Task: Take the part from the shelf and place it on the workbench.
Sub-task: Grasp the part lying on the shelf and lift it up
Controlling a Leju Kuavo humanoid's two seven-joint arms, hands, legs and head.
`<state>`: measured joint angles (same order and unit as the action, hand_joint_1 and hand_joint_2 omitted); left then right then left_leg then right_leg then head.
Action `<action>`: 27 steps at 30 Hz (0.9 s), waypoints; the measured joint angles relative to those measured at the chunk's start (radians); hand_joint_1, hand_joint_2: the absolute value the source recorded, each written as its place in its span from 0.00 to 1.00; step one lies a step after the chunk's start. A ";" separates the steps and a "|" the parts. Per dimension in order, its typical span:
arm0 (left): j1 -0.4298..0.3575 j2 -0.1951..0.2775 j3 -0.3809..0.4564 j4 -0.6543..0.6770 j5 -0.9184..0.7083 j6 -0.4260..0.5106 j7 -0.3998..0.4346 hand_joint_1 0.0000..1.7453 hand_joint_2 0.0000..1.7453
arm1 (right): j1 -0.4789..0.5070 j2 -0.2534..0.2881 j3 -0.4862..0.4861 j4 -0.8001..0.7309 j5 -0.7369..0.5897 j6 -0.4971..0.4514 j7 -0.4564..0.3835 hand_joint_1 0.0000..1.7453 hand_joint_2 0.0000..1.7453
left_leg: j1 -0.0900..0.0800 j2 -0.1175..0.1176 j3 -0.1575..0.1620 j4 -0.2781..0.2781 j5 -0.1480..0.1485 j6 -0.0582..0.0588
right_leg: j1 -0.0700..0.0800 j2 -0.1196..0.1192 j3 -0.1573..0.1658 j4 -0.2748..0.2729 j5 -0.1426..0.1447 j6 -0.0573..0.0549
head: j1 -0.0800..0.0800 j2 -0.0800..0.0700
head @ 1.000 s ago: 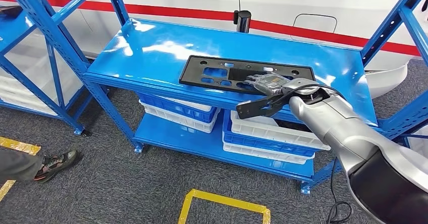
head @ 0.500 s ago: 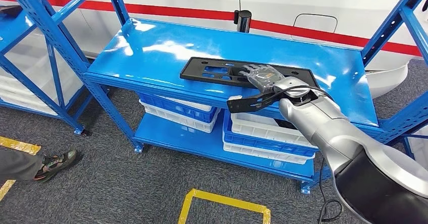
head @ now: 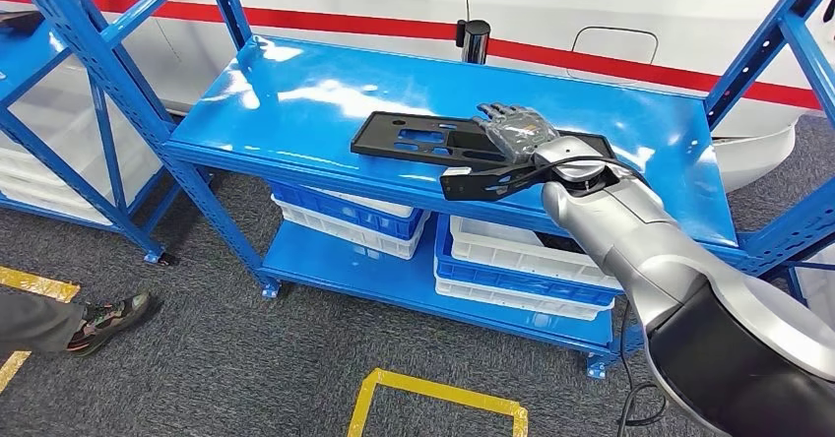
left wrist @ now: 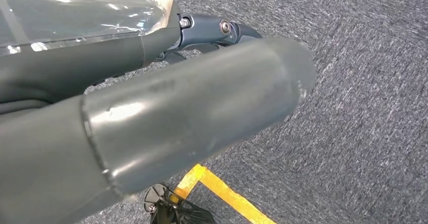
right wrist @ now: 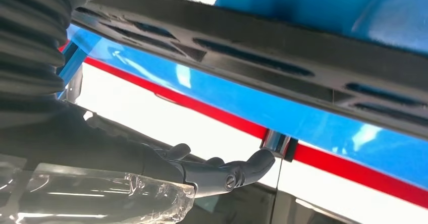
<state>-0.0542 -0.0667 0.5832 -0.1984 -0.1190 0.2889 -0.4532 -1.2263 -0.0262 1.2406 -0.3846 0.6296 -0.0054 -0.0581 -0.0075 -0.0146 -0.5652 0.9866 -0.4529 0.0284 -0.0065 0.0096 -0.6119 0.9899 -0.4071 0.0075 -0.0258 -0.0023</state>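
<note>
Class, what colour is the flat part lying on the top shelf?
Black, with cut-outs showing the blue shelf beneath the part; clearest in the head view.

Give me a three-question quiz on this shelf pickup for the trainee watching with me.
1. True or false: the black part is already off the blue shelf.
2. Which hand is over the part? A) left B) right
3. Fill in: below the top shelf sit white and ____ bins.

Key: 1 false, it lies flat on the top shelf. 2 B, the right hand hovers over the part with fingers spread. 3 blue.
</note>
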 joint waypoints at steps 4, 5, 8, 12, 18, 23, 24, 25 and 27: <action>0.000 -0.002 0.000 0.000 -0.001 -0.002 0.000 0.00 0.00 | 0.001 0.009 0.000 0.009 0.008 -0.017 0.008 0.00 1.00 | 0.000 0.000 0.000 0.000 0.000 0.000 | 0.000 0.000 0.000 0.000 0.000 0.000 | 0.000 0.000; 0.000 -0.002 0.000 0.000 -0.001 -0.002 -0.001 0.00 0.00 | 0.002 0.011 0.000 0.012 0.011 -0.020 0.010 0.00 1.00 | 0.000 0.000 0.000 0.000 0.000 0.000 | 0.000 0.000 0.000 0.000 0.000 0.000 | 0.000 0.000; -0.001 -0.002 0.000 0.000 -0.001 -0.002 -0.004 0.00 0.00 | 0.008 0.018 -0.001 0.021 0.025 -0.045 0.019 0.00 1.00 | 0.000 0.000 0.000 0.000 0.000 0.000 | 0.000 0.000 0.000 0.000 0.000 0.000 | 0.000 0.000; -0.001 -0.002 0.002 0.000 0.001 -0.002 -0.006 0.00 0.00 | 0.031 0.029 -0.005 0.033 0.034 -0.069 0.024 0.00 1.00 | 0.000 0.000 0.000 0.000 0.000 0.000 | 0.000 0.000 0.000 0.000 0.000 0.000 | 0.000 0.000; -0.001 -0.002 0.007 0.000 0.002 -0.002 -0.006 0.00 0.00 | 0.044 0.038 -0.010 0.046 0.037 -0.069 0.025 0.00 1.00 | 0.000 0.000 0.000 0.000 0.000 0.000 | 0.000 0.000 0.000 0.000 0.000 0.000 | 0.000 0.000; -0.001 -0.002 0.010 0.000 0.001 -0.002 -0.009 0.00 0.00 | 0.046 0.041 -0.016 0.054 0.044 -0.066 0.024 0.00 1.00 | 0.000 0.000 0.000 0.000 0.000 0.000 | 0.000 0.000 0.000 0.000 0.000 0.000 | 0.000 0.000; -0.001 -0.002 0.010 0.000 -0.001 -0.003 -0.009 0.00 0.00 | 0.047 0.040 -0.017 0.056 0.045 -0.066 0.023 0.00 1.00 | 0.000 0.000 0.000 0.000 0.000 0.000 | 0.000 0.000 0.000 0.000 0.000 0.000 | 0.000 0.000; -0.002 -0.002 0.010 0.000 -0.003 -0.003 -0.009 0.00 0.00 | 0.047 0.039 -0.017 0.057 0.047 -0.067 0.023 0.00 1.00 | 0.000 0.000 0.000 0.000 0.000 0.000 | 0.000 0.000 0.000 0.000 0.000 0.000 | 0.000 0.000; -0.003 -0.002 0.010 0.000 -0.005 -0.003 -0.008 0.00 0.00 | 0.050 0.038 -0.018 0.058 0.054 -0.073 0.024 0.00 1.00 | 0.000 0.000 0.000 0.000 0.000 0.000 | 0.000 0.000 0.000 0.000 0.000 0.000 | 0.000 0.000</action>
<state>-0.0569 -0.0687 0.5929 -0.1984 -0.1242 0.2854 -0.4617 -1.1763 0.0116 1.2224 -0.3264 0.6837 -0.0783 -0.0344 -0.0075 -0.0147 -0.5652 0.9865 -0.4529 0.0284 -0.0065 0.0096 -0.6119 0.9899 -0.4071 0.0075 -0.0258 -0.0023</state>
